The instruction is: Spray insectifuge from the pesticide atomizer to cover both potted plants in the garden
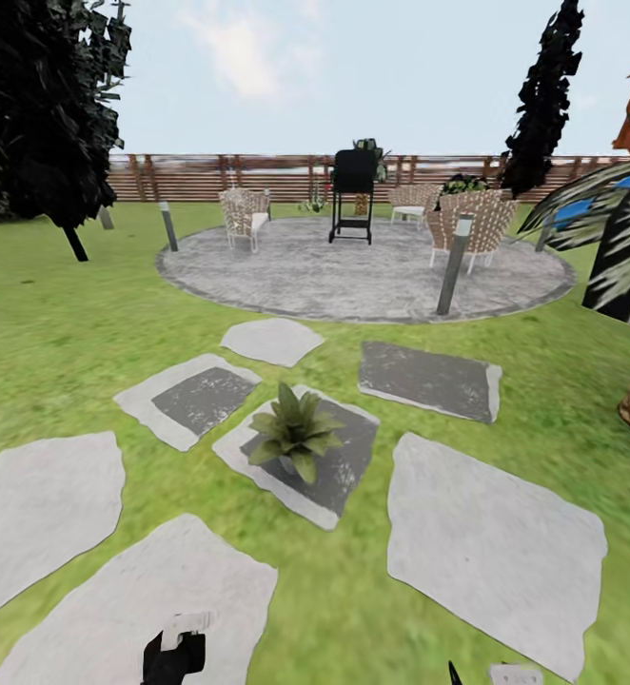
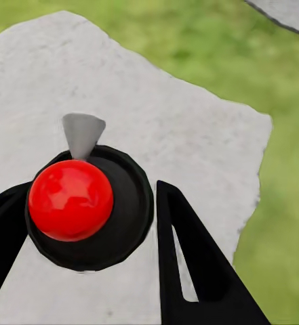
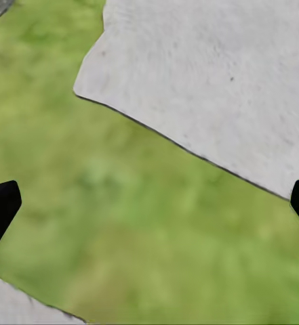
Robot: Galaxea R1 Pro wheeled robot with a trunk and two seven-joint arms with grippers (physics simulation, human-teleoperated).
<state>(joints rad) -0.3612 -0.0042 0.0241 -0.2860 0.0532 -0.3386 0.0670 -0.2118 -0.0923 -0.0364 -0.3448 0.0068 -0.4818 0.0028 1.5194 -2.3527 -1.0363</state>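
Observation:
One potted plant (image 1: 294,433), a low rosette of pointed green leaves, stands on a dark-centred stepping stone a little ahead of me. My left gripper (image 1: 174,655) sits at the head view's lower edge, with a pale end (image 1: 187,624) poking up from it. In the left wrist view that gripper (image 2: 91,237) is shut on the pesticide atomizer (image 2: 125,223), seen end-on: a round black body, a red ball (image 2: 71,200) and a grey nozzle (image 2: 83,133). My right gripper (image 3: 149,203) hangs open over grass, its fingertips (image 3: 0,210) far apart.
Pale stepping stones (image 1: 491,547) lie across the lawn around me. Beyond them is the round paved patio (image 1: 353,276) with wicker chairs (image 1: 245,215), a black grill (image 1: 353,195) and grey bollard lights (image 1: 454,264). A palm (image 1: 629,247) crowds the right side, and a slat fence (image 1: 191,176) closes the back.

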